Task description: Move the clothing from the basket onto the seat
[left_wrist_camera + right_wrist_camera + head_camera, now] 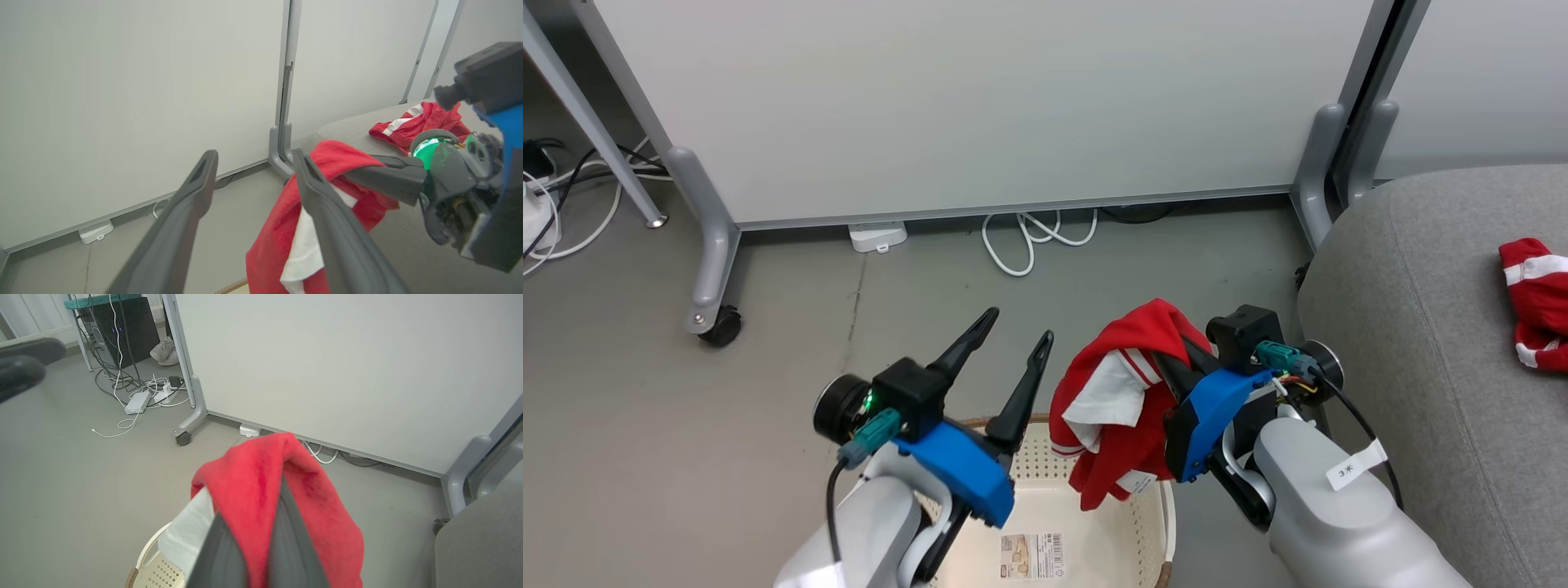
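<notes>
Now the right fingers (292, 547) are shut tight on 1 red garment (1123, 392). It hangs from them just above the basket (1086, 523), and its low end dangles near the rim on the basket's 3 o'clock side. The left fingers (964, 343) are spread wide and hold nothing. In the head view they sit at 9 o'clock from the red cloth, over the basket's far edge. The other red garment (1535, 302) already lies on the grey seat (1421, 343), far out at 3 o'clock.

The step in hand looks like carrying this cloth to the seat. To do it well, I think the arm should lift until the hanging end is clear of the rim. Then it should swing toward 3 o'clock, well past the seat's round edge, before the fingers let go. A drop too near that edge could let the soft cloth slide to the floor.

A big white panel (980, 106) stands at 12 o'clock, and 1 grey leg (1319, 163) is just beside the seat's corner. A white cable (1029, 237) and a small white box (878, 237) lie on the floor under the panel. None of these looks to be in the way.
</notes>
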